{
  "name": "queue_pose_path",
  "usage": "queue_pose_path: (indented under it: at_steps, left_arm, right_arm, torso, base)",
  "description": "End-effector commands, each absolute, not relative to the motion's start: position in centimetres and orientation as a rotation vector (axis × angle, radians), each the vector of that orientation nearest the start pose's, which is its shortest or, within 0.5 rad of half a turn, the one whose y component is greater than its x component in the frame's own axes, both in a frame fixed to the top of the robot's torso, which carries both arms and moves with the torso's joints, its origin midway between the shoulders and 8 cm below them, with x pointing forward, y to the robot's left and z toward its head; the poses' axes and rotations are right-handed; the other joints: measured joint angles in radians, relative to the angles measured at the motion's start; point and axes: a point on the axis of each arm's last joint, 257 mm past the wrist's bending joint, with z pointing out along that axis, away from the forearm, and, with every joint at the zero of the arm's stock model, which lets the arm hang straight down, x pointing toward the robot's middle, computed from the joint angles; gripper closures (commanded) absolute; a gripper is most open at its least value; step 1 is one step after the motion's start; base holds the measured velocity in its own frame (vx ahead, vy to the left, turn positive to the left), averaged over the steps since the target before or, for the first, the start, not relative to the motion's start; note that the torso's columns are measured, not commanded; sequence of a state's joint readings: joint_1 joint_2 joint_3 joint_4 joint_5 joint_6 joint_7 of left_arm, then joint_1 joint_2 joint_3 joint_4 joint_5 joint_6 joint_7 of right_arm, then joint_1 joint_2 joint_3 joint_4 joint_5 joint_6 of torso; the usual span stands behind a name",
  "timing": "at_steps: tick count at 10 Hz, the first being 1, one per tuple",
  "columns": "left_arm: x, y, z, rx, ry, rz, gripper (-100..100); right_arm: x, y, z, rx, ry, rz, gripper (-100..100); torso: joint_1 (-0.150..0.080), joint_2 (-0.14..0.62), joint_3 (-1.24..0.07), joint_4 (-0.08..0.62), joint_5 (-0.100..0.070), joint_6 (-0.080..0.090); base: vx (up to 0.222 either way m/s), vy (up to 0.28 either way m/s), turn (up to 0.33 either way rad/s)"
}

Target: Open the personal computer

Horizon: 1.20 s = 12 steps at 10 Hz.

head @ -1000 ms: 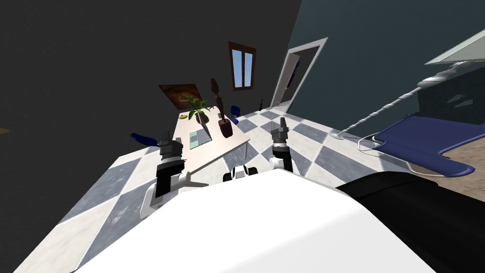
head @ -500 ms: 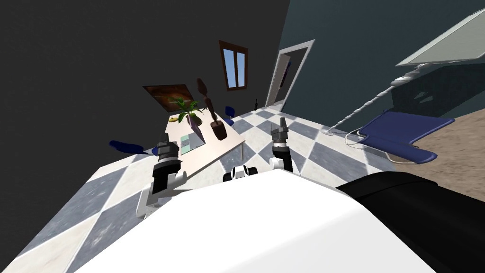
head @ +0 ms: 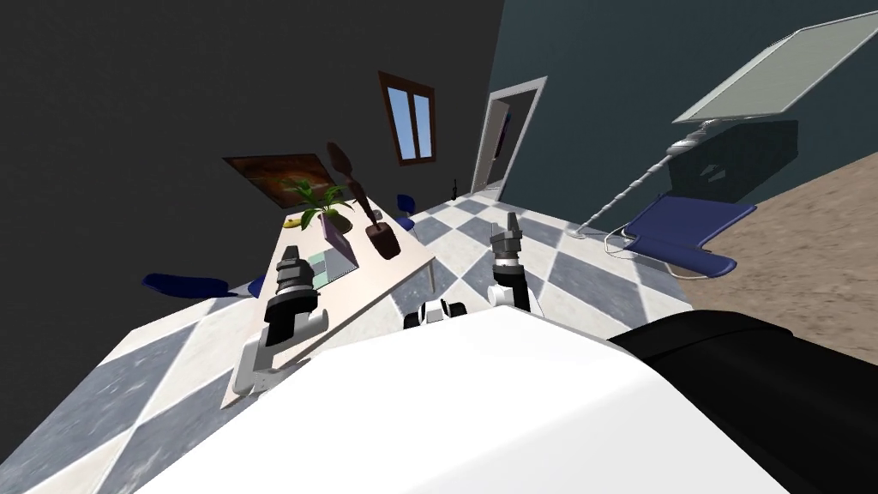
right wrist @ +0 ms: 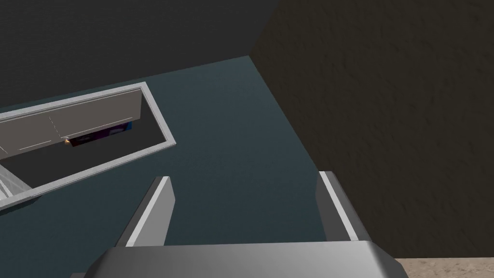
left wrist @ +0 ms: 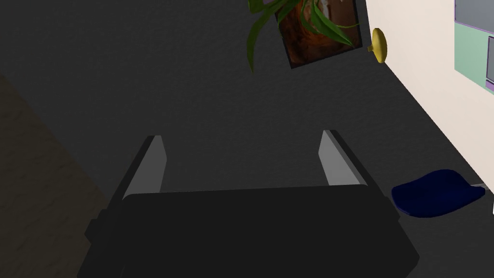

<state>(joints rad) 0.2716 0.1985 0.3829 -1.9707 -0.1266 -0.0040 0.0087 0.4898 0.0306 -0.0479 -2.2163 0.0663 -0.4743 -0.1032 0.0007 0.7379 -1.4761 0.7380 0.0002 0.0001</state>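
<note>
Two empty grippers hold their fingers spread wide, touching nothing: the left gripper [head: 291,250] by the pale table [head: 377,285] carrying the personal computer [head: 330,262], the right gripper [head: 510,222] above checkered floor [head: 592,279].

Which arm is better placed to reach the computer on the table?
Probably left: the left arm hangs by the long cream table, beside the flat green and grey computer; the right arm is over the checkered floor, apart.
</note>
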Motion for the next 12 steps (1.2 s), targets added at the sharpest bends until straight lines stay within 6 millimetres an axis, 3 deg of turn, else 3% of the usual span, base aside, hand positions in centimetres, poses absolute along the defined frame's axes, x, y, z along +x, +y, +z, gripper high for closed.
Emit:
queue_pose_path:
  at_steps: [1, 7, 12]
  left_arm:
    - [42.6, 50.1, -10.9, -0.983, 1.022, -0.581, -100]
    - [41.4, 57.5, -13.2, -1.101, 1.051, -0.368, -100]
    - [39.8, 62.5, -14.5, -1.190, 1.054, -0.227, -100]
  right_arm:
    - [35.9, -29.4, -0.6, 0.742, 0.647, 1.292, 0]
    - [35.8, -29.4, -0.6, 0.742, 0.647, 1.292, 0]
    - [35.8, -29.4, -0.6, 0.742, 0.647, 1.292, 0]
  torso:
    - [0.000, 0.000, 0.000, 0.000, 0.000, 0.000]
    - [0.000, -0.001, -0.001, 0.000, 0.000, 0.000]
    - [0.000, 0.000, 0.000, 0.000, 0.000, 0.000]
  base:
    - [0.037, -0.050, -0.132]
    - [0.046, -0.061, -0.145]
    - [0.046, -0.047, -0.122]
